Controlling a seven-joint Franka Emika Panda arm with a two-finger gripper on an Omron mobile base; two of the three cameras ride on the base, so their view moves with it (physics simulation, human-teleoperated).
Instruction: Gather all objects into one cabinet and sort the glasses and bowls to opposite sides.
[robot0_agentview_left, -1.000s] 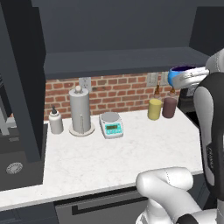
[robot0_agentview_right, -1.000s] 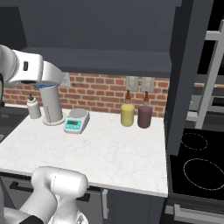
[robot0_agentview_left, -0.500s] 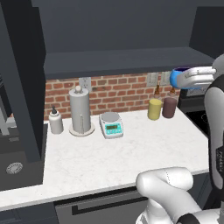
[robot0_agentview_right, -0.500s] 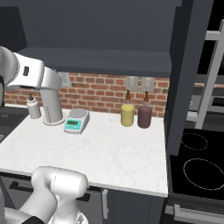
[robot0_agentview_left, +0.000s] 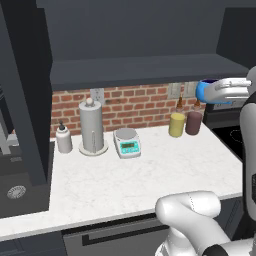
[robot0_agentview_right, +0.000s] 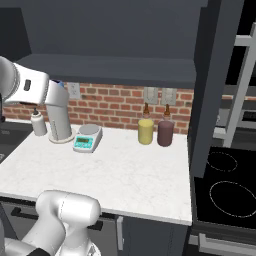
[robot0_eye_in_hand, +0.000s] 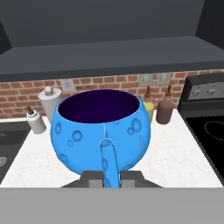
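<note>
End effector (robot0_eye_in_hand: 105, 178) clenched on the handle of the bright blue, bubble-patterned rounded mug (robot0_eye_in_hand: 103, 131), carried upright, high above the white marble desk (robot0_agentview_left: 150, 175); the dark slate-blue cabinet (robot0_eye_in_hand: 109, 26) lies ahead and above.

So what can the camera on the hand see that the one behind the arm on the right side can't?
Hand view alone: the whole blue mug, dark inside, handle pinched in the shut gripper, and a stove's knobbed back panel. Right base view alone: the kitchen scale and the robot's arm from outside. Both share the brick wall, the yellow canister, the brown canister, the paper towel roll, the small white bottle and the white counter.
</note>
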